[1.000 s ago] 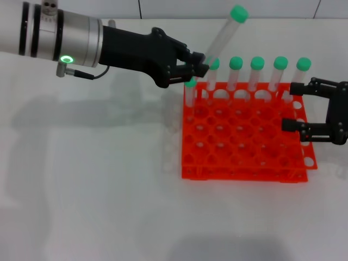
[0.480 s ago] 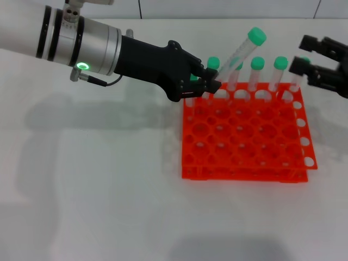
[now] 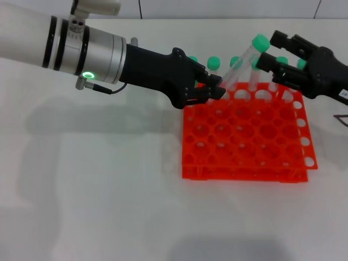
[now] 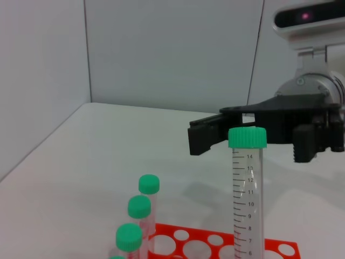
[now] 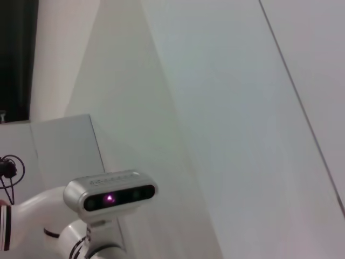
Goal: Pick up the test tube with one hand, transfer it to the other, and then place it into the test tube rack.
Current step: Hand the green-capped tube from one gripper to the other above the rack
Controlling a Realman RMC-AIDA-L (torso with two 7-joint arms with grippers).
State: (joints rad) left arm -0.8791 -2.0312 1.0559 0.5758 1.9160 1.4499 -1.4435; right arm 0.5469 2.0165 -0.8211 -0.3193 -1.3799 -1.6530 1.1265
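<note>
clear plastic test tube with green cap (image 3: 243,61) is held tilted above the orange-red grid rack (image 3: 244,136)'s back edge | left black two-fingered gripper (image 3: 213,91) is clamped on its lower end | right black gripper (image 3: 267,50) is spread wide just short of the cap, not yet closed

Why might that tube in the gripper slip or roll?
The tube looks smooth and clear, so it may slip in the left gripper, which holds only its lower end. It appears empty, so probably light. Being round, it would likely roll if laid down.
</note>
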